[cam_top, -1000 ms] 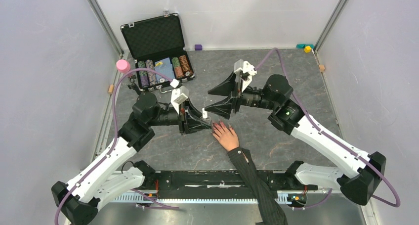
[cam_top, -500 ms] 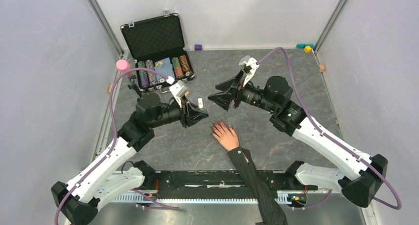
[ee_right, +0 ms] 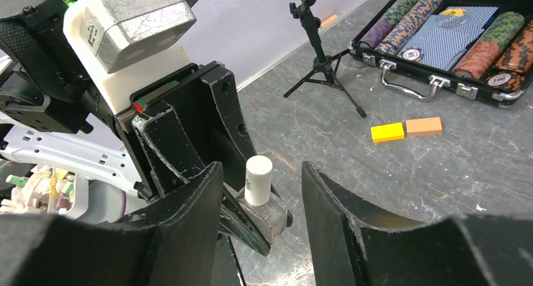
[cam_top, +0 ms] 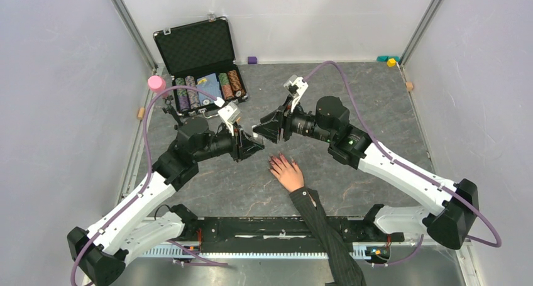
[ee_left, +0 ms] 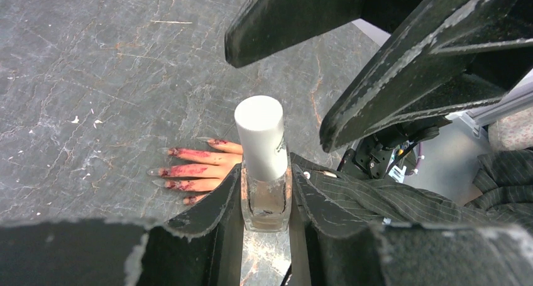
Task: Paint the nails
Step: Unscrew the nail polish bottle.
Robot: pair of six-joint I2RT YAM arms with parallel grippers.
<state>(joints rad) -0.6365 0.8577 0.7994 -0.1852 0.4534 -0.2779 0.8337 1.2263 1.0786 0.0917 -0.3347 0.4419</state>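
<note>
A pale hand [cam_top: 287,172] in a dark pinstriped sleeve lies flat on the table, fingers pointing away from the arms' bases. Its nails [ee_left: 158,171] are long and pointed, and red smears run along the fingers [ee_left: 192,170]. My left gripper [ee_left: 266,180] is shut on a small clear bottle [ee_left: 266,201] with a white cap [ee_left: 259,134], held just above and left of the hand. My right gripper [ee_right: 261,173] is open, its fingers [ee_right: 188,210] on either side of the cap [ee_right: 258,179] without touching it. From above, the two grippers [cam_top: 259,135] meet tip to tip.
An open black case [cam_top: 201,66] of poker chips stands at the back left, with a pink cap [cam_top: 156,83] beside it. A small black tripod [ee_right: 320,53] and yellow and orange blocks [ee_right: 405,129] lie near the case. Small coloured blocks [cam_top: 391,61] sit along the back wall.
My left gripper has carried the bottle away from the hand's fingertips. My right gripper has swung left to the bottle, and its jaws have narrowed round the cap.
</note>
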